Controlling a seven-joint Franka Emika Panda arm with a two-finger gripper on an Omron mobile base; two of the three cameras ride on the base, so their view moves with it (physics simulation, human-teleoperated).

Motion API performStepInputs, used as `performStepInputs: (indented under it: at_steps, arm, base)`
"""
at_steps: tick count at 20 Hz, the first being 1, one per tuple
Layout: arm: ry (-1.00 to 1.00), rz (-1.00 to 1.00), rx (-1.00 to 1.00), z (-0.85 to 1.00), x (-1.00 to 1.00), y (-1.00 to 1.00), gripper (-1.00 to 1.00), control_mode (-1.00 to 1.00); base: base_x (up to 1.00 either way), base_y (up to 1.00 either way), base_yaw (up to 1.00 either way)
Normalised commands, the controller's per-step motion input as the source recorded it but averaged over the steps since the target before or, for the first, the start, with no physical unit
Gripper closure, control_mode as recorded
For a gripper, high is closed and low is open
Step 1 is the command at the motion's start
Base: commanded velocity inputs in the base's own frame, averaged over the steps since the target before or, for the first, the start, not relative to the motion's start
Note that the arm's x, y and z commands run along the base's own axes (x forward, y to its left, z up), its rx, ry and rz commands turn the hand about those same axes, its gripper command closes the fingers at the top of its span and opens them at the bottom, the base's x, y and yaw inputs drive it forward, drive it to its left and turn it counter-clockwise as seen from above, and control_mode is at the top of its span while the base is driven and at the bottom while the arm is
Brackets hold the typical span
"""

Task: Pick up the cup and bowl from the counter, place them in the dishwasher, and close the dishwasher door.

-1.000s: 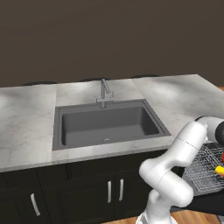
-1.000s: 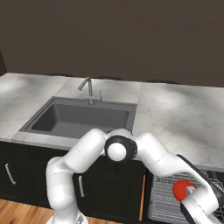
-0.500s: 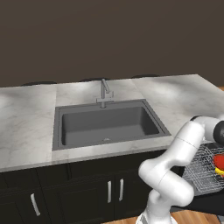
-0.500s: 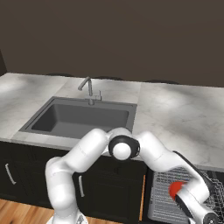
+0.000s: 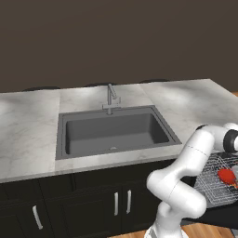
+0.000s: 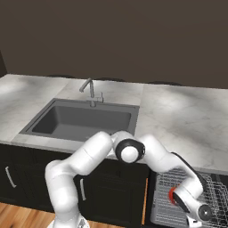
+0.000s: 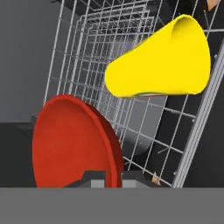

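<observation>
The red bowl (image 7: 70, 140) stands on edge close in front of the hand camera, and my gripper (image 7: 111, 177) is shut on its rim. The yellow cup (image 7: 162, 65) lies on its side in the silver wire rack (image 7: 87, 57) just beyond the bowl. From the right base view, the arm reaches down over the pulled-out rack (image 6: 162, 182) of the dishwasher, with the bowl (image 6: 171, 194) held low over the wires. The left base view shows the bowl (image 5: 226, 175) over the rack (image 5: 209, 183) at the right edge.
The marble counter (image 5: 28, 139) holds the dark sink (image 5: 111, 132) and metal tap (image 5: 110, 97). Dark cabinets with silver handles (image 5: 122, 203) run under the counter left of the dishwasher. The black door (image 5: 218, 216) lies open below the rack.
The arm has carried the bowl a little lower and further into the rack. The counter, sink and cup have stayed put.
</observation>
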Motion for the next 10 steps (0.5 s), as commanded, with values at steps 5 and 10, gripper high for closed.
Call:
performStepInputs:
  at_steps: [5,10]
  arm:
    - [0.00,0.05,0.00,-0.52,0.00,0.00,1.00,-1.00]
    - [0.00,0.03,0.00,-0.48,0.00,0.00,1.00,-1.00]
  base:
    - [0.00,0.00,0.00]
    - [0.00,0.00,0.00]
